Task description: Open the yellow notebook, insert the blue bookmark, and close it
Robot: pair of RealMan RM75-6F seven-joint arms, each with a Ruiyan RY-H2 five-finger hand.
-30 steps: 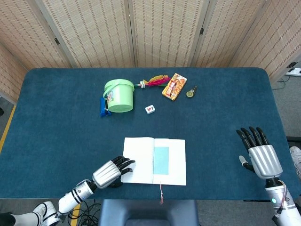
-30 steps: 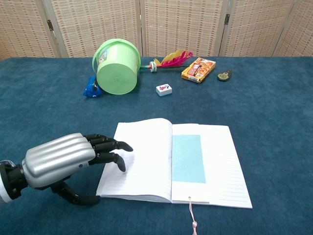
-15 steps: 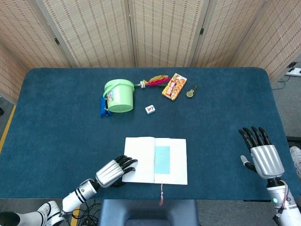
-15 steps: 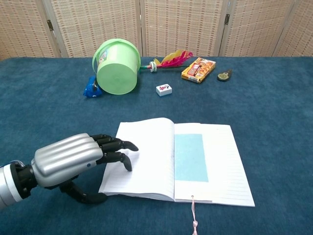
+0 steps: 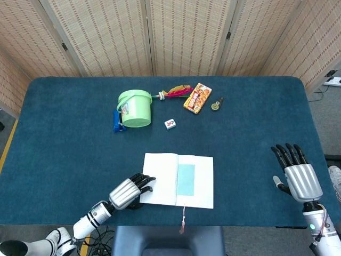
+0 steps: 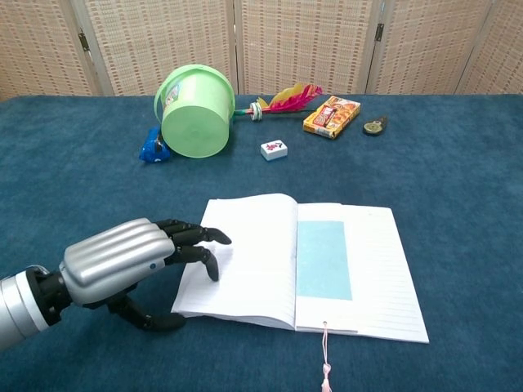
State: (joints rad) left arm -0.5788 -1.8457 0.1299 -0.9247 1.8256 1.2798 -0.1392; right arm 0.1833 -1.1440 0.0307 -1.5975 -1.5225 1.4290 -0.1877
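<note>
Sitting in the middle of the room: table (image 5: 64, 138) covered in dark blue felt-like cloth, rounded far corners. Standing right behind it: folding screen (image 5: 181, 37) of woven beige panels in pale frames with dark hinges, running the full width and angling in at both sides. Showing grey floor (image 5: 322, 114) past the right edge, with a yellow stripe (image 5: 6, 146) running along the floor at left. Lying by the far right: white object and cable, too small to identify. Lighting even, soft, casting faint shadows.

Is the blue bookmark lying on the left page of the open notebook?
No, the blue bookmark lies on the right page of the open notebook, beside the spine.
</note>
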